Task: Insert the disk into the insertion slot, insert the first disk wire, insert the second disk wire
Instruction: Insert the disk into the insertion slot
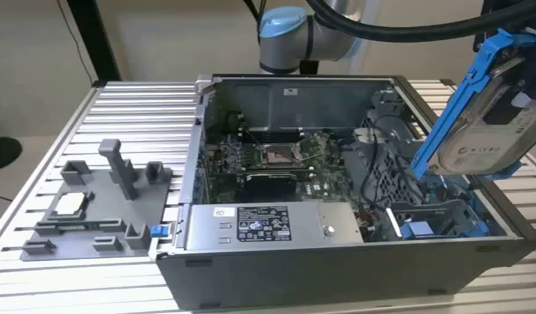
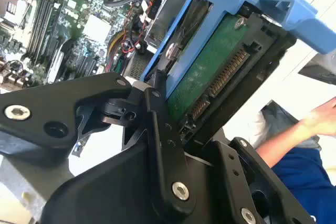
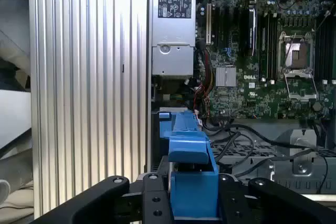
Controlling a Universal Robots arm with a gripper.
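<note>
The jaws pinch the disk [image 1: 490,144], which is tilted above the insertion slot [image 1: 435,217] on the exterior view's right of the open computer case [image 1: 338,275].

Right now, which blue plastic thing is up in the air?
The bright blue plastic carrier frame clipped round the flat silver-grey disk. The pincer holds it tilted above the grey computer case; the blue rails of the grey slot sit low inside.

The worktop [image 1: 132,114] is a pale ribbed metal surface of parallel slats. On it stands an open grey computer case [image 1: 338,271], and beside that, toward the exterior view's left, a grey plastic fixture [image 1: 93,219] with upright pegs.
</note>
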